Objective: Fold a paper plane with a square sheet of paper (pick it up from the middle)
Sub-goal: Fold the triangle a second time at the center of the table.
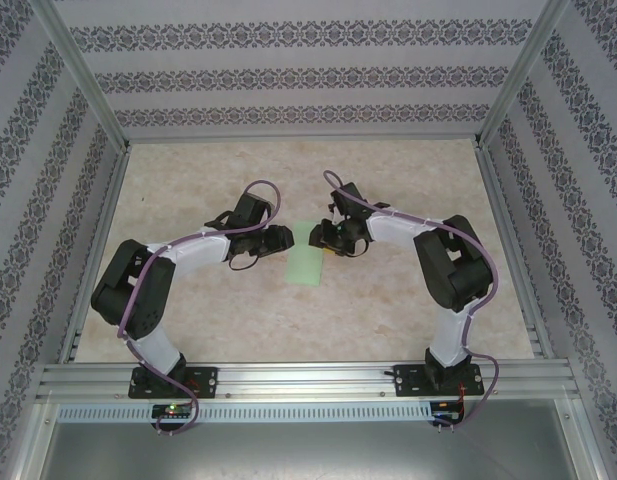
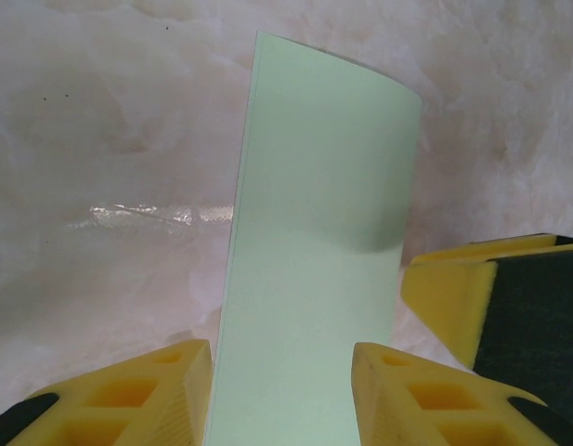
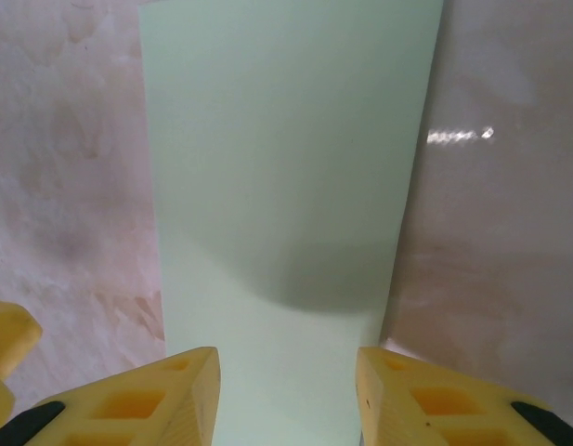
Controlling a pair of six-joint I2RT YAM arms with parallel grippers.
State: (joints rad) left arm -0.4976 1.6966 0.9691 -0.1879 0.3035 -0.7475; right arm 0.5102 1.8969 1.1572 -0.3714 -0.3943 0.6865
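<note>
We found the narrow folded strip of pale green paper (image 1: 306,262) lying on the beige marbled table (image 1: 388,320) midway between the arms, and the left gripper (image 2: 281,372) and the right gripper (image 3: 288,372) each stood parted, yellow fingers (image 2: 156,390) straddling one end.

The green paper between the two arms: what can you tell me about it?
The sheet of paper is plain pale green, thin and matte, a narrow rectangle rather than a square; a doubled line along one long edge suggests a fold. It lies on the marbled table, one corner curling up slightly. The left gripper and right gripper hang over it, jaws apart; contact is unclear.
</note>
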